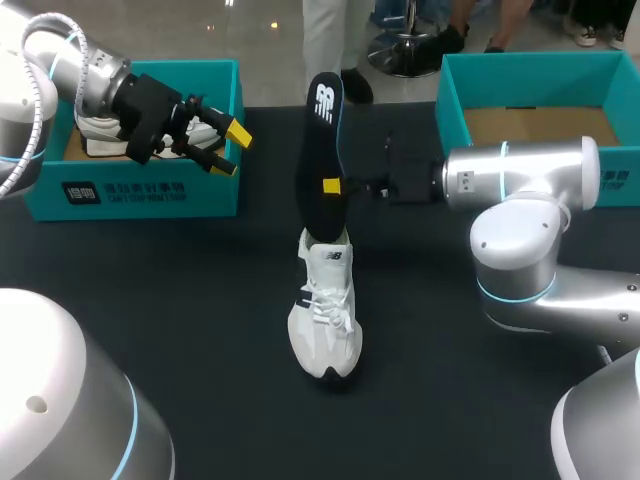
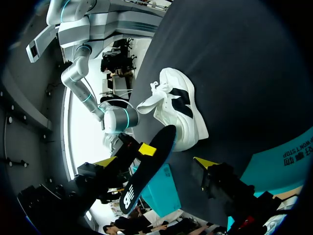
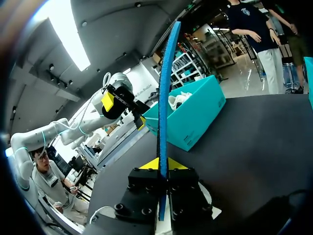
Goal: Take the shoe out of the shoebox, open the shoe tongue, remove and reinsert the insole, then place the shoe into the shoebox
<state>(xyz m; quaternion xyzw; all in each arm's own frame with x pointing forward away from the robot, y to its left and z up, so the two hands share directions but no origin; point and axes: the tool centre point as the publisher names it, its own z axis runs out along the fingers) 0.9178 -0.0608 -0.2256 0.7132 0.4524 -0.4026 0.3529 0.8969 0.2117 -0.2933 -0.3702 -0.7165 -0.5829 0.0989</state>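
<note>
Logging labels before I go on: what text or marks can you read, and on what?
Left box front: white print, too small to read surely.
Insole: white logo near its upper end, no legible words.
Shoe tongue: small dark mark, too blurred to read.
Nothing else legible.

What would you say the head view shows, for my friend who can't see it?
The right arm's fingers hold a black insole upright just above a white shoe on the dark table. The left arm's fingers, open, hover by a teal shoebox.
</note>
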